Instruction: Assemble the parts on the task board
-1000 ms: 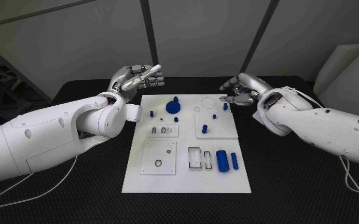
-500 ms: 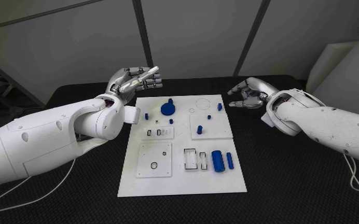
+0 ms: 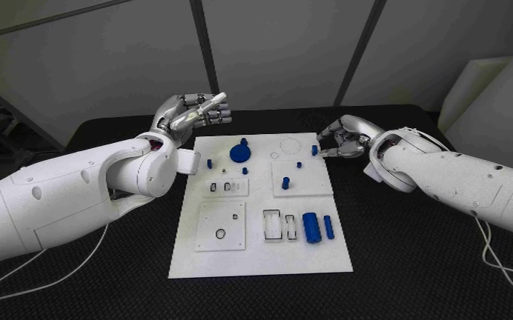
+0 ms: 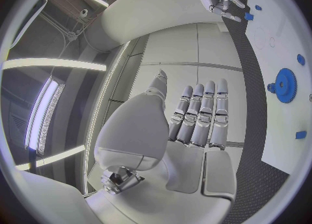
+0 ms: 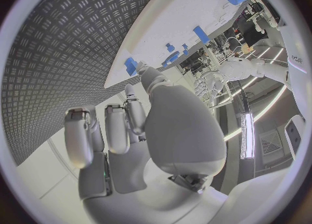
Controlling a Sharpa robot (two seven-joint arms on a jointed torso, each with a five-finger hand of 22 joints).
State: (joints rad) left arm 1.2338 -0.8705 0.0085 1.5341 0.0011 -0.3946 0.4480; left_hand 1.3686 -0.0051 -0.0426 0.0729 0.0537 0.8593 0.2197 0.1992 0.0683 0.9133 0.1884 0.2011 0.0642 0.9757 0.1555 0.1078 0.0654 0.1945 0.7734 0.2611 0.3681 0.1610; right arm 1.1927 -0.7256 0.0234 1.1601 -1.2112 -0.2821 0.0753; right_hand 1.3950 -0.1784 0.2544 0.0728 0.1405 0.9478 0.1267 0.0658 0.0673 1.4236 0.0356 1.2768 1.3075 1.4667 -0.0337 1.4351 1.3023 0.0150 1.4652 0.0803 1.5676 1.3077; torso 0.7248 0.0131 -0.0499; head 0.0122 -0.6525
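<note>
Fingers [image 3: 325, 142] of right hand [image 3: 340, 136] seemingly touch blue peg [image 3: 314, 150]; no writing legible.

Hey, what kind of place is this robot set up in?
Probably a robotics lab or test cell: a black table holding a white task board with small blue parts, grey partition panels behind, and ceiling strip lights in the left wrist view.

Black textured table [image 3: 406, 261] fills my lower frame. Grey panelled wall [image 3: 288, 38] with dark seams across the top. White board [image 3: 476, 98] leaning at right edge. Ceiling strip lights [image 4: 46, 109].
</note>
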